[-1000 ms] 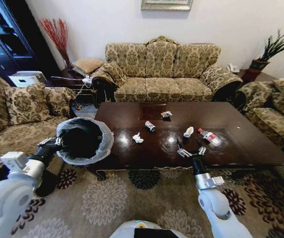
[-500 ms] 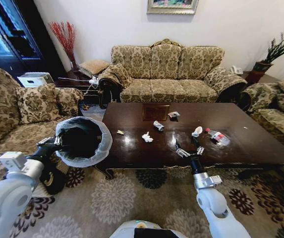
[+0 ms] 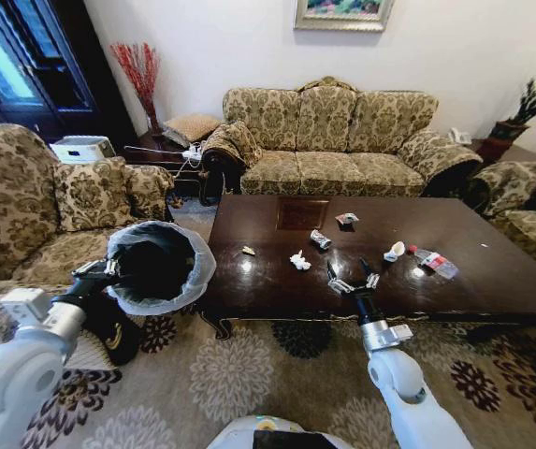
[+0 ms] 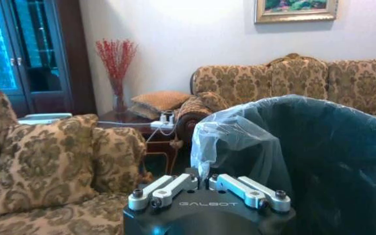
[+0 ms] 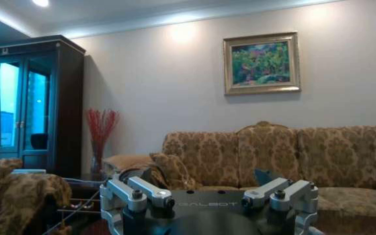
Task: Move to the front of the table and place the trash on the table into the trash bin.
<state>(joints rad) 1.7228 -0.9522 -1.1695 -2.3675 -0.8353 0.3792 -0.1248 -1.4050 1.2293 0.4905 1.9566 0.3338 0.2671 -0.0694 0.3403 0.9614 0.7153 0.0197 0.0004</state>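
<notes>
The bin point(image 3: 160, 266) was held by its rim in the left pincer point(image 3: 106, 272), beside the tabletop's point(image 3: 492, 281) left end. The right pincer point(image 3: 348, 277) was spread wide above the near edge, near a paper scrap point(image 3: 299, 261).

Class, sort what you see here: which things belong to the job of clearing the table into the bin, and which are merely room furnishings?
Job: table, trash bin, crumpled paper, white cup, bottle, left gripper, right gripper.

Furnishings: sofa, red branches, painting, potted plant.
</notes>
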